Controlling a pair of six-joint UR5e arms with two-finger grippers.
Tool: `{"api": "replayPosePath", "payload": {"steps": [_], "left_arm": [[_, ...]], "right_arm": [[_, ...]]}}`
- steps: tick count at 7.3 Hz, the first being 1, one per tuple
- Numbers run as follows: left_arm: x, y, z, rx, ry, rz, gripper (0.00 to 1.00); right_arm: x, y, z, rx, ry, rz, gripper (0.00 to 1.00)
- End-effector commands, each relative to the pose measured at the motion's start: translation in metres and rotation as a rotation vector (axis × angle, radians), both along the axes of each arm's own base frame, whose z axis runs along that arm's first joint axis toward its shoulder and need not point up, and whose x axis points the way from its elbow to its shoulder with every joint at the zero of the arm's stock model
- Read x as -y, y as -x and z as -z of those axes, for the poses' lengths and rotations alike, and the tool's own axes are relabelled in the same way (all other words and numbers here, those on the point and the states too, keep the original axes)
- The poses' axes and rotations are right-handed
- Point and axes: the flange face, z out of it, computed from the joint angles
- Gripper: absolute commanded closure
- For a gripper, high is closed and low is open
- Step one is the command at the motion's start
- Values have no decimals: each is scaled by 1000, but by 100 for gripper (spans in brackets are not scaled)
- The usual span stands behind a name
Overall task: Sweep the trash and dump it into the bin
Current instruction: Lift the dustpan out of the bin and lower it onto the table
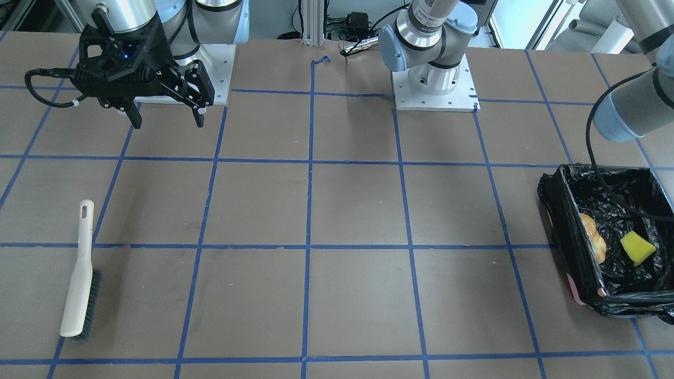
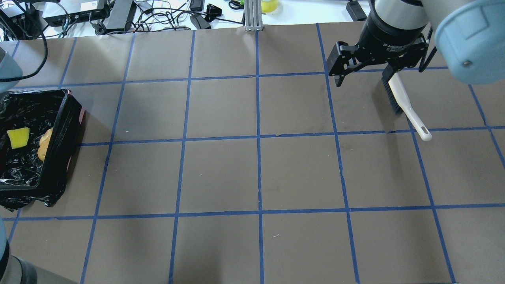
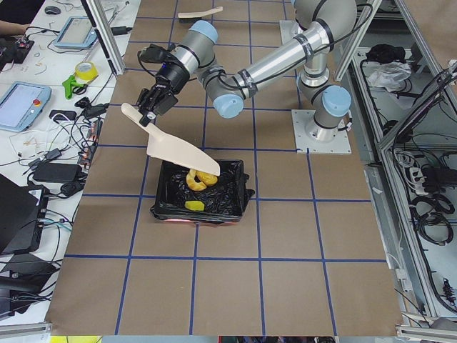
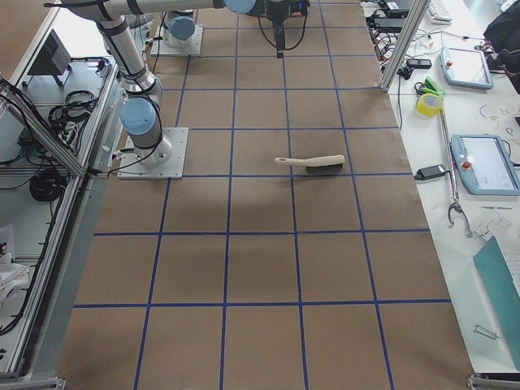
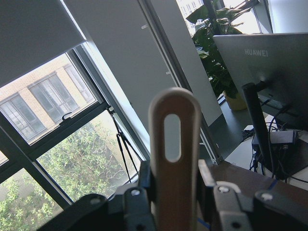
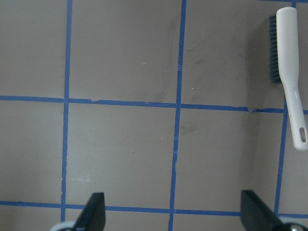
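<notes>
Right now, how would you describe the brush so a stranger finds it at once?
On the table, go to the robot's right side, away from the bin. The brush lies there alone near the right gripper: slim cream handle with a hole, dark bristles.

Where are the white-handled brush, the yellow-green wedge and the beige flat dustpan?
white-handled brush [image 2: 410,108]: overhead view, handle.
yellow-green wedge [image 2: 18,138]: overhead view, top face.
beige flat dustpan [image 3: 178,153]: exterior left view, blade.

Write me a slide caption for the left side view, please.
Left gripper tilts the dustpan over the bin, trash lying inside.
</notes>
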Motion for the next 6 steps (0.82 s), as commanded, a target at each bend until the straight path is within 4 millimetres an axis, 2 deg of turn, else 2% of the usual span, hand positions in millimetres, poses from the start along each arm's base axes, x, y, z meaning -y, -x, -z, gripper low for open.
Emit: {"api": "replayPosePath", "payload": {"steps": [1, 3, 4, 6], "left_arm": [[2, 22, -12, -135, -8, 1, 100], [5, 45, -11, -257, -6, -13, 100], [12, 62, 0, -376, -9, -4, 100], [12, 96, 16, -558, -4, -99, 100]], "right_arm": [[0, 0, -1, 0, 1, 0, 0], [0, 0, 0, -2, -1, 0, 0], [0, 0, 0, 0, 1, -1, 0], [0, 0, 0, -2, -1, -1, 0]]}}
